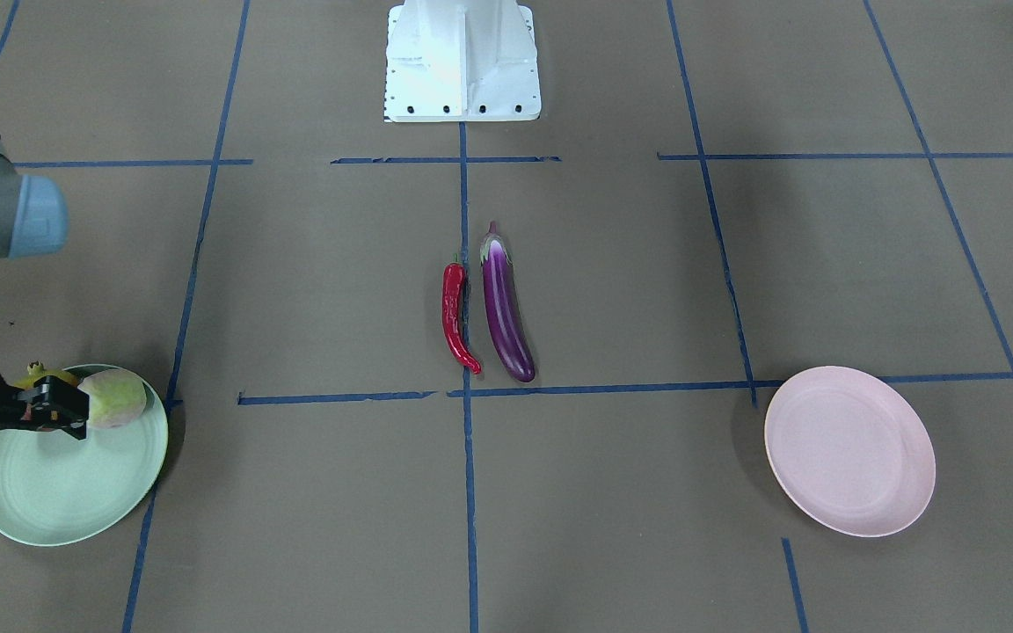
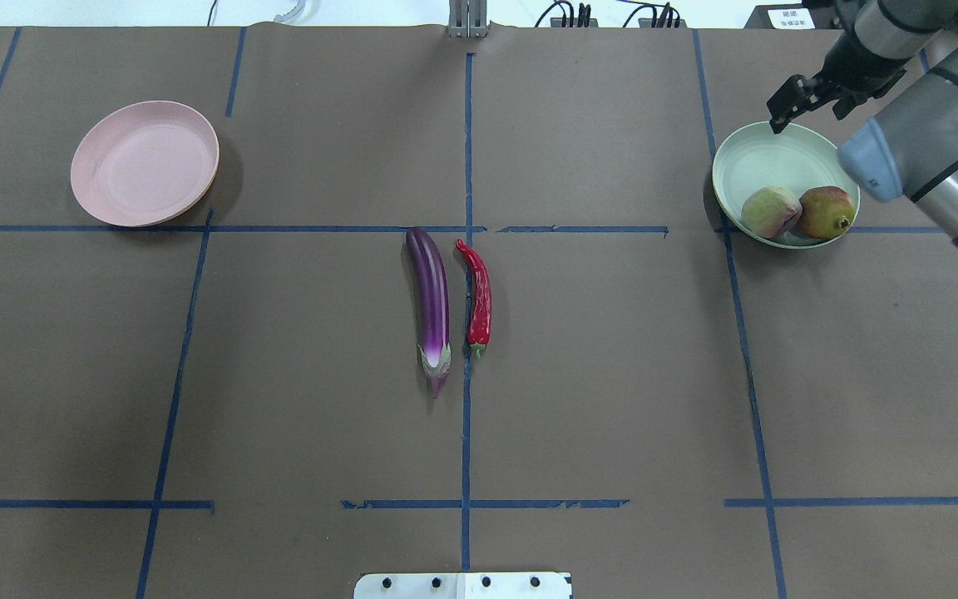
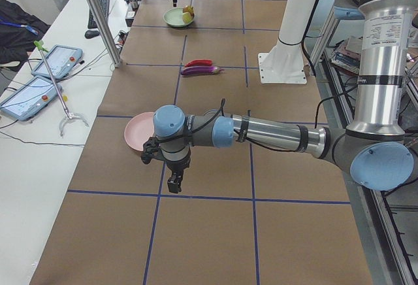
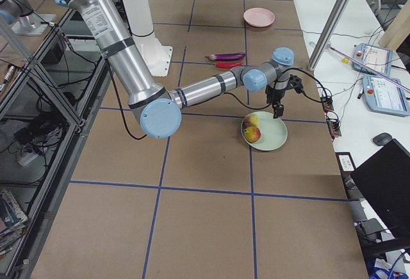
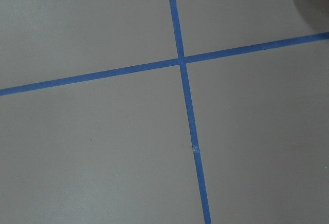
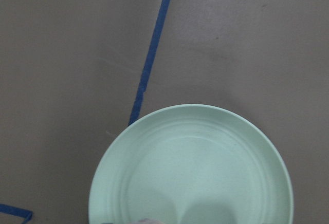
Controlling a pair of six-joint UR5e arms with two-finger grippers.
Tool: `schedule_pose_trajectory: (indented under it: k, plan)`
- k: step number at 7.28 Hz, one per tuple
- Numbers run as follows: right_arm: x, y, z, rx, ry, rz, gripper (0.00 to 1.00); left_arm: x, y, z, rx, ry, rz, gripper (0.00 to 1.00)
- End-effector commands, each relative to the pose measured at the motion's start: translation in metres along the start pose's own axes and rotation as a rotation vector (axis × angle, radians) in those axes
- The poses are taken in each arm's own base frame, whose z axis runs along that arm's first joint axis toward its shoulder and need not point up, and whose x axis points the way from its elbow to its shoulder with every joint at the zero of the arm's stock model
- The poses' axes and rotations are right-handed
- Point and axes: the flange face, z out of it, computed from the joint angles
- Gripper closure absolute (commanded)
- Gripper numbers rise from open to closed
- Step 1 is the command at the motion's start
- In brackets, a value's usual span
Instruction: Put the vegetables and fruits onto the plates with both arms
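Eggplant (image 2: 432, 308) and chili pepper (image 2: 479, 299) lie untouched on the desk (image 2: 612, 374). Right pincer (image 2: 788, 104), spread and empty over the mint plate (image 2: 766, 141), should rise straight, clearing peach (image 2: 770, 212) and pomegranate (image 2: 827, 212). Left pincer (image 3: 175, 184): empty above the desk; open or closed, cannot tell.

Brown paper-covered table (image 2: 612, 374) marked into squares by blue tape lines (image 2: 465, 433). Flanked by a white bench (image 3: 26, 187) carrying two touchscreen pendants (image 3: 26, 99) (cables trailing off them), a keyboard (image 3: 101, 10) and a laptop (image 4: 384, 176), slim metal posts (image 3: 101, 20) at its edge. Evenly lit, soft shadows.
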Motion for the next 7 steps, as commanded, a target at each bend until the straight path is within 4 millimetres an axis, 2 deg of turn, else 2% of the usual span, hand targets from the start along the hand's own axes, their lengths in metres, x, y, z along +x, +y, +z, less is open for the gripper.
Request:
schedule_pose_trajectory:
  k: [1, 2, 3, 4, 5, 6, 7]
  plan:
    - [0.118, 0.010, -0.073, 0.000, -0.003, -0.038, 0.00, 0.016, -0.009, -0.007, 0.015, -0.005, 0.030, 0.00]
    - [0.171, 0.059, -0.076, -0.022, 0.010, -0.014, 0.00, 0.031, -0.025, -0.023, 0.053, -0.005, 0.066, 0.00]
    - [0.216, 0.119, -0.084, -0.030, 0.021, 0.069, 0.00, 0.039, -0.042, -0.035, 0.113, -0.018, 0.121, 0.00]
    - [0.241, 0.176, -0.080, -0.040, 0.025, 0.121, 0.00, 0.047, -0.048, -0.043, 0.173, -0.016, 0.175, 0.00]
    - [0.252, 0.223, -0.067, -0.068, 0.020, 0.150, 0.00, 0.076, -0.062, -0.044, 0.183, 0.042, 0.198, 0.00]
    - [0.253, 0.259, -0.057, -0.090, -0.025, 0.179, 0.00, 0.137, -0.076, -0.040, 0.153, 0.170, 0.045, 0.00]
    - [0.259, 0.286, -0.052, -0.104, -0.048, 0.214, 0.00, 0.213, -0.112, -0.038, 0.116, 0.219, -0.092, 0.00]
